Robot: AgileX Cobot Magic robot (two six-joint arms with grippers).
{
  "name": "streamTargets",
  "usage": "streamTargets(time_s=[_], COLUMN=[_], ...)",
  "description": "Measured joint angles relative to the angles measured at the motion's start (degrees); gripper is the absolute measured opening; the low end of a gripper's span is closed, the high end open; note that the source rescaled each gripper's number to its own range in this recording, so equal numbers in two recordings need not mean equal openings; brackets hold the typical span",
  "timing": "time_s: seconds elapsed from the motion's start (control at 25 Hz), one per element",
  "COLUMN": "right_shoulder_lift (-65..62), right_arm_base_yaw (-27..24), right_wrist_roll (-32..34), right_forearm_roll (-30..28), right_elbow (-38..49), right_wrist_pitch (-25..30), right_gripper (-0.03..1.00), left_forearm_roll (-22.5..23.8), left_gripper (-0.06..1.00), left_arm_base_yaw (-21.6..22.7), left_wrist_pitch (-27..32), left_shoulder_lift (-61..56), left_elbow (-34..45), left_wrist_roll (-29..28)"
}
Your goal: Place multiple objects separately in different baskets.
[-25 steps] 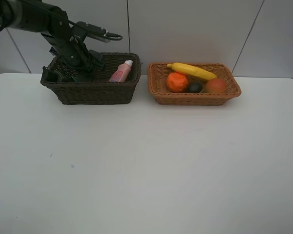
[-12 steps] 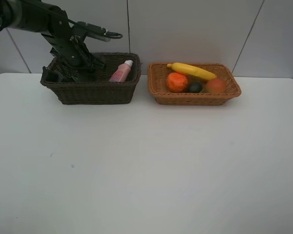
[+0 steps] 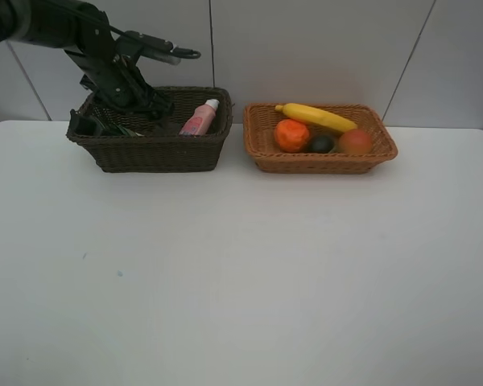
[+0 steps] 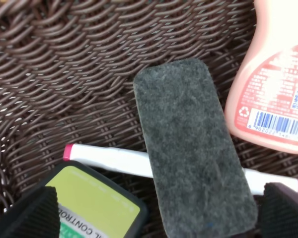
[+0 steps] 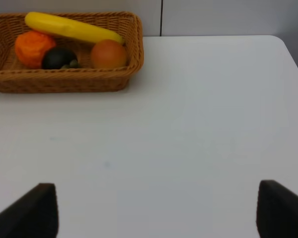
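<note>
**Sorting apparently complete**

Exterior high: left gripper (image 3: pixel 137 103) hovered over dark basket (image 3: pixel 149 149), upper left; fruit filled tan basket (image 3: pixel 319 159).

Left wrist: jaws apart; felt eraser (image 4: pixel 193 153) lay across marker (image 4: pixel 109 159).

Right wrist: right gripper (image 5: pixel 151 210) open, empty.

The left arm (image 3: pixel 80 40) is black all over, built of thick rounded segments with a glossy sheen on the upper link. A thin black cable loops along its top, and a slim grey-and-black bar with a small loop at its tip juts from the wrist. The left fingertips (image 4: pixel 27 218) are blunt matte-black blocks with a fine grainy texture. The right fingertips (image 5: pixel 32 210) look the same: dark, squared, plain.
</note>
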Motion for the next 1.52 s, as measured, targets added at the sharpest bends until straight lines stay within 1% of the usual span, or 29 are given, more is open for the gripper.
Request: streamTargets(time_s=[0.16, 0.24, 0.44, 0.6, 0.68, 0.72, 0.8, 0.84, 0.92, 0.96, 1.12, 1.28, 1.36, 1.44, 1.52], right_shoulder_lift=[0.0, 0.0, 0.0, 0.0, 0.0, 0.0, 0.0, 0.0, 0.0, 0.0, 0.0, 0.0, 0.0, 0.0, 0.0], right_arm_base_yaw=[0.0, 0.0, 0.0, 0.0, 0.0, 0.0, 0.0, 0.0, 0.0, 0.0, 0.0, 0.0, 0.0, 0.0, 0.0], right_wrist_roll=[0.0, 0.0, 0.0, 0.0, 0.0, 0.0, 0.0, 0.0, 0.0, 0.0, 0.0, 0.0, 0.0, 0.0, 0.0], right_forearm_roll=[0.0, 0.0, 0.0, 0.0, 0.0, 0.0, 0.0, 0.0, 0.0, 0.0, 0.0, 0.0, 0.0, 0.0, 0.0], right_elbow=[0.0, 0.0, 0.0, 0.0, 0.0, 0.0, 0.0, 0.0, 0.0, 0.0, 0.0, 0.0, 0.0, 0.0, 0.0], right_wrist_pitch=[0.0, 0.0, 0.0, 0.0, 0.0, 0.0, 0.0, 0.0, 0.0, 0.0, 0.0, 0.0, 0.0, 0.0, 0.0], right_gripper=[1.0, 1.0, 1.0, 1.0, 1.0, 1.0, 1.0, 1.0, 1.0, 1.0, 1.0, 1.0, 1.0, 1.0, 1.0], left_forearm_roll=[0.3, 1.7, 8.8, 14.9, 18.4, 18.4, 22.3, 24.1, 27.0, 27.6, 28.8, 28.3, 26.4, 22.8, 18.8], left_gripper=[1.0, 1.0, 1.0, 1.0, 1.0, 1.0, 1.0, 1.0, 1.0, 1.0, 1.0, 1.0, 1.0, 1.0, 1.0], left_arm_base_yaw=[0.0, 0.0, 0.0, 0.0, 0.0, 0.0, 0.0, 0.0, 0.0, 0.0, 0.0, 0.0, 0.0, 0.2, 1.5], left_wrist_pitch=[4.9, 7.9, 15.7, 26.0, 32.8, 32.8, 39.4, 41.4, 42.4, 42.5, 42.6, 42.6, 42.6, 42.6, 42.5], left_shoulder_lift=[-6.5, -11.2, -25.2, -35.8, -40.2, -40.2, -44.6, -46.6, -50.6, -52.9, -62.9, -74.3, -80.6, -87.2, -93.3], left_elbow=[0.0, 0.0, 0.0, 0.0, 0.0, 0.0, 0.0, 0.0, 0.9, 2.0, 9.2, 20.9, 26.8, 33.3, 38.5], left_wrist_roll=[-0.2, -0.4, -2.6, -4.1, -4.4, -4.4, -5.0, -5.3, -6.0, -6.7, -8.8, -12.7, -14.8, -16.8, -17.6])
